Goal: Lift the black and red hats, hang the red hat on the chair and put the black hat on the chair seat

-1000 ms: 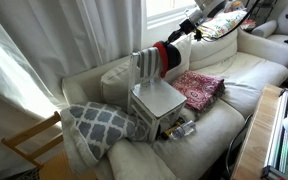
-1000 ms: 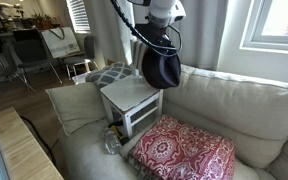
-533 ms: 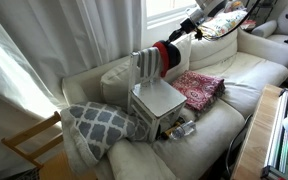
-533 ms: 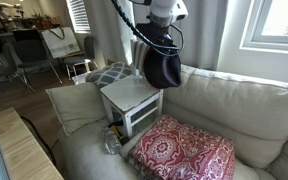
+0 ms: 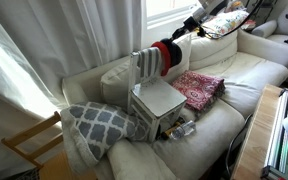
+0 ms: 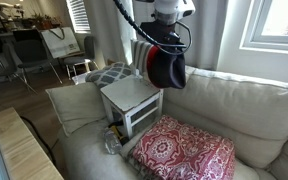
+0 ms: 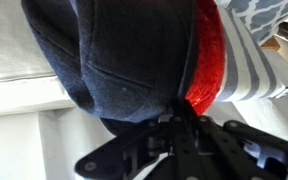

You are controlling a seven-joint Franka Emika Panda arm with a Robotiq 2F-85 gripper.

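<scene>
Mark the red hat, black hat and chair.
red hat [image 7: 210,62]: wrist view, strip showing beside the black fabric
black hat [image 7: 114,50]: wrist view, middle of its dome
chair [image 6: 130,94]: in an exterior view, middle of the flat seat

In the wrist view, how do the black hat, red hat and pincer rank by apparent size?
1. black hat
2. pincer, close to the lens
3. red hat, only a strip showing

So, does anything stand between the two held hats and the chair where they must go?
Nothing visible does. The gripper holds the black hat and the red hat together, right beside the back of the chair, with open air down to its seat.
</scene>
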